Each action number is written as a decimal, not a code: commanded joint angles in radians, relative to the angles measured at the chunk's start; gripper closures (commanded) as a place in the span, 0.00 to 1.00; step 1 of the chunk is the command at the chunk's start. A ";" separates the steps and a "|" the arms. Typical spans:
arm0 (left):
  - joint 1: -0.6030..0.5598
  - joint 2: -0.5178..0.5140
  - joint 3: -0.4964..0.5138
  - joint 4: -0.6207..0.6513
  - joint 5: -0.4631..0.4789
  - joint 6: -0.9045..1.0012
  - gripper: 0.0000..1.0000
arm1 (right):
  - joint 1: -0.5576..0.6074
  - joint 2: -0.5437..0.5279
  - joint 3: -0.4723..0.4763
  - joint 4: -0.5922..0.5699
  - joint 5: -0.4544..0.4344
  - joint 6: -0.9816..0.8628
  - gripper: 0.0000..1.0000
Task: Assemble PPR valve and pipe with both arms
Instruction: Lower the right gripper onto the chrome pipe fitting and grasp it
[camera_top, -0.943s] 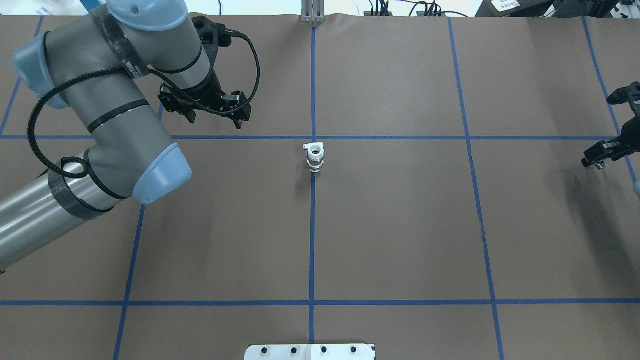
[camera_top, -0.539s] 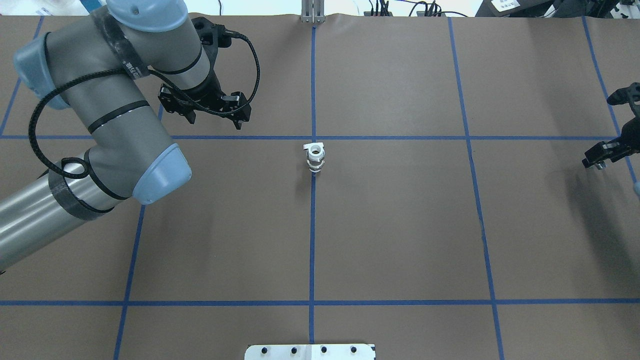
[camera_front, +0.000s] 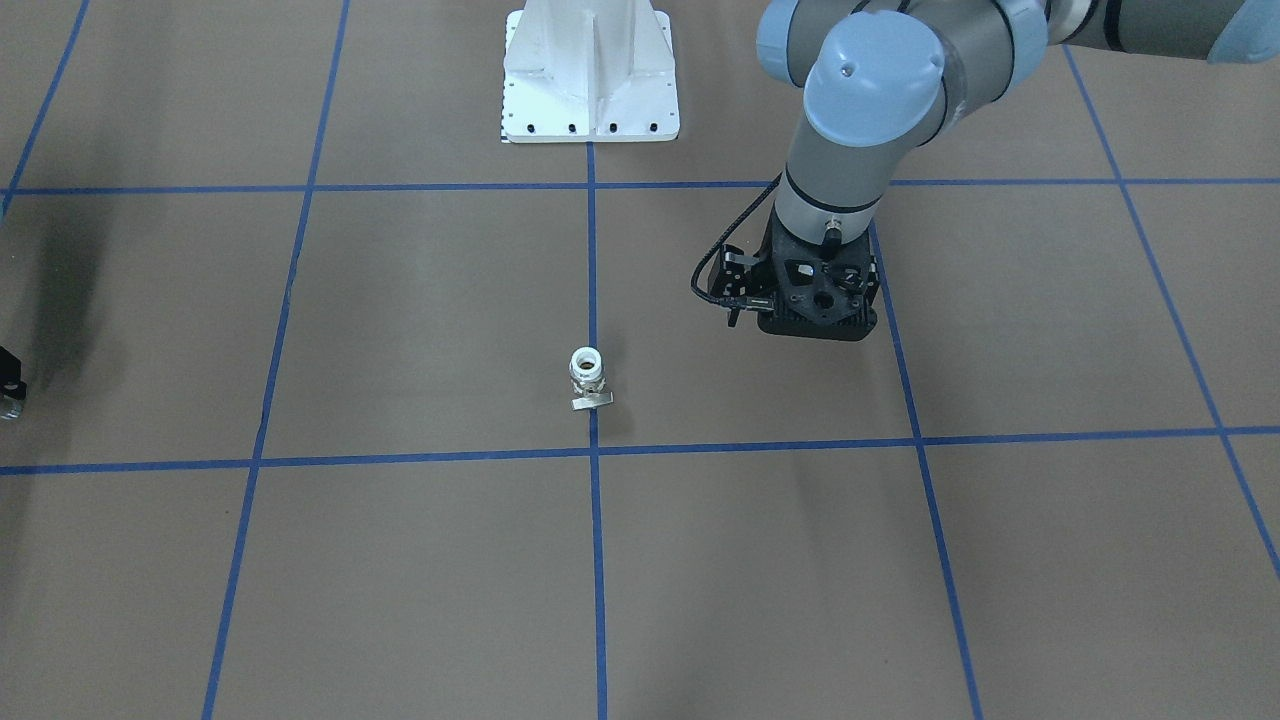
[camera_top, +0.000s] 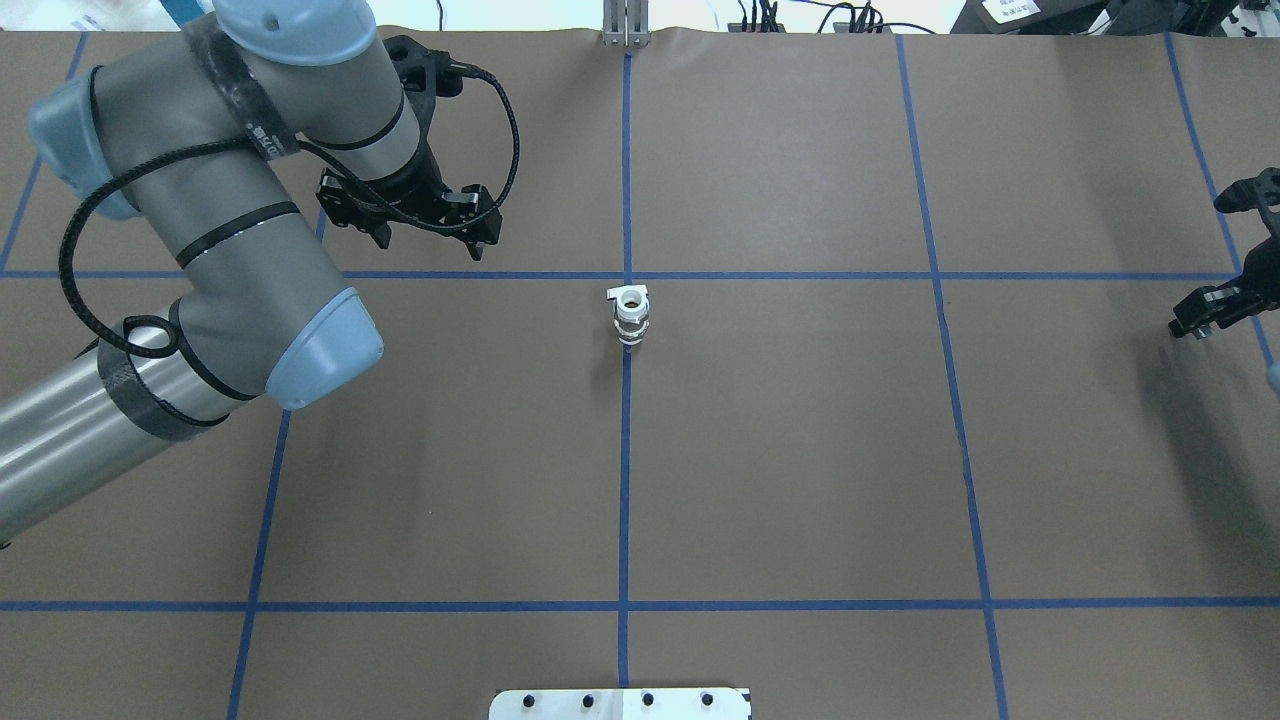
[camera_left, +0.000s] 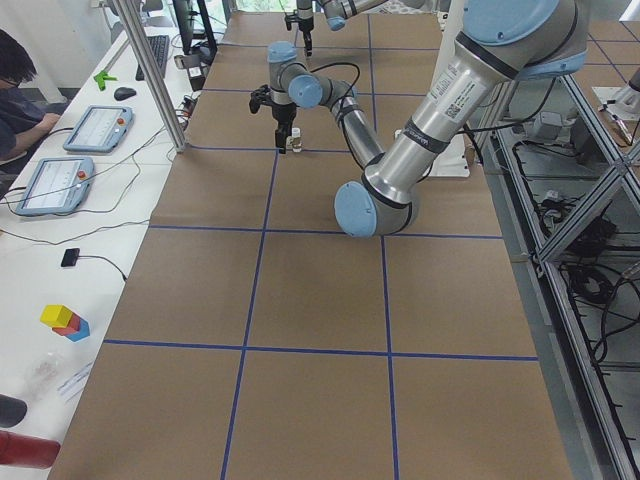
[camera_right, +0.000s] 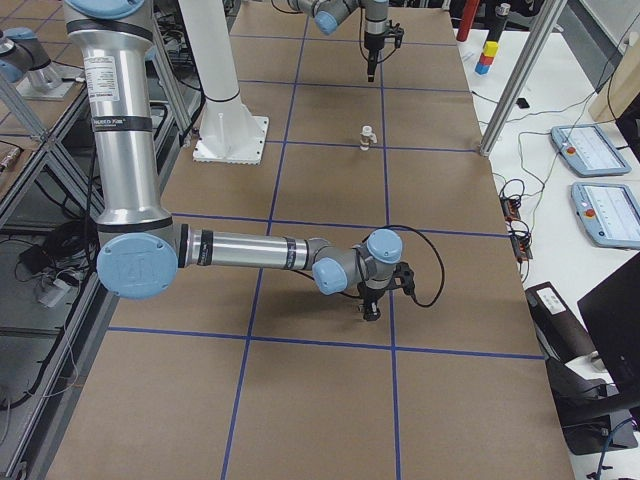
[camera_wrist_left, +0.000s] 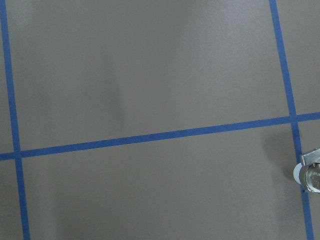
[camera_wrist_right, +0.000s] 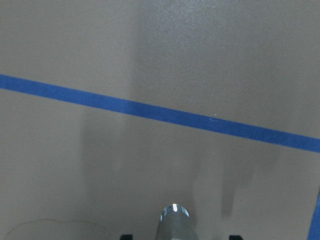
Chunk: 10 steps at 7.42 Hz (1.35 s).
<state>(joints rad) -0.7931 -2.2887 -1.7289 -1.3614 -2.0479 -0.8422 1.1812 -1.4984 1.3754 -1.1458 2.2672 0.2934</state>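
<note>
Left fingers (camera_top: 478, 235), spread and empty: best lowered squarely astride the upright valve (camera_top: 628, 315); right fingers (camera_top: 1192, 316) still open around pipe (camera_wrist_right: 174, 220).

The right gripper (camera_top: 1198, 315) has barely moved near the table's right-hand edge, away from the valve (camera_top: 629, 315) standing in the middle, so about as much of it shows in the overhead view as a second ago. The short metal pipe (camera_wrist_right: 174, 222) between its fingers has stayed in place too.
</note>
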 joint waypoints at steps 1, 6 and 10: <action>0.000 0.000 0.000 0.001 0.000 0.000 0.01 | 0.000 0.010 -0.006 -0.003 0.000 0.000 0.43; 0.000 0.000 0.000 0.001 0.000 0.000 0.01 | 0.000 0.021 -0.022 0.000 0.002 -0.002 0.43; 0.000 0.000 0.000 0.004 0.002 -0.002 0.01 | 0.002 0.021 -0.022 0.003 0.014 0.000 0.53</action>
<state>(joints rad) -0.7931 -2.2887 -1.7284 -1.3593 -2.0465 -0.8431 1.1815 -1.4772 1.3531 -1.1436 2.2764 0.2928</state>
